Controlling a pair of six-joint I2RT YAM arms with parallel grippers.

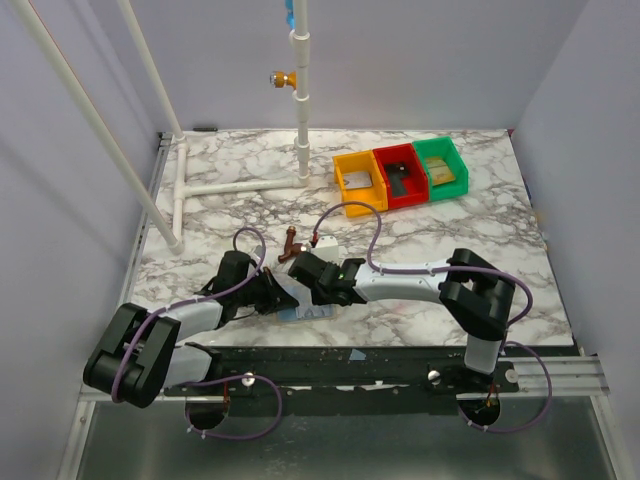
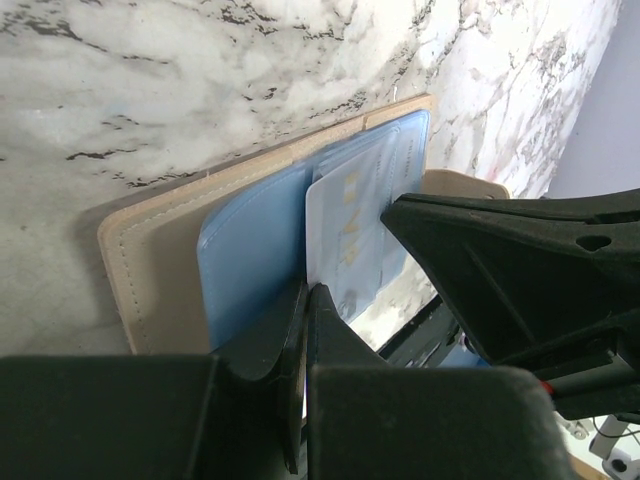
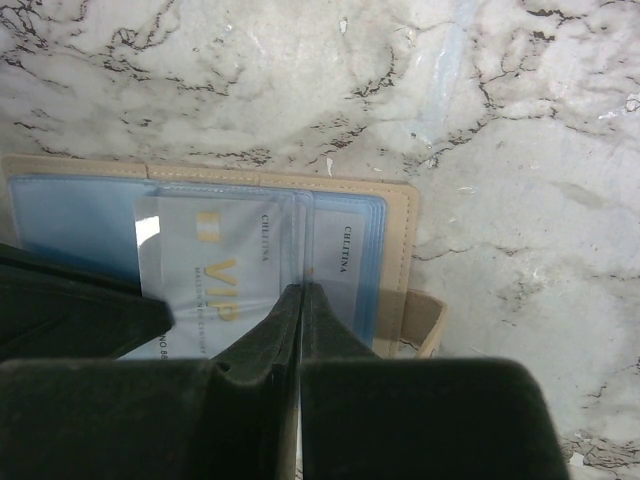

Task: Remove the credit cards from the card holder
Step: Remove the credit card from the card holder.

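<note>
The card holder (image 1: 312,313) lies open on the marble near the front edge, between both arms. It has a tan stitched border (image 2: 150,260) (image 3: 398,250) and pale blue plastic sleeves. A white credit card (image 2: 350,230) (image 3: 200,285) with gold VIP lettering sits partly out of a sleeve. My left gripper (image 2: 305,292) (image 1: 283,300) is shut, its tips at the card's corner; whether it pinches the edge I cannot tell. My right gripper (image 3: 303,288) (image 1: 303,290) is shut, its tips down on the sleeves beside the card. Each wrist view shows the other gripper's black fingers (image 2: 500,270) (image 3: 70,310) close by.
Yellow (image 1: 360,182), red (image 1: 400,175) and green (image 1: 440,167) bins stand in a row at the back right. A white pipe frame (image 1: 240,187) with an upright pole (image 1: 302,100) occupies the back left. A small brown object (image 1: 290,245) lies just behind the grippers.
</note>
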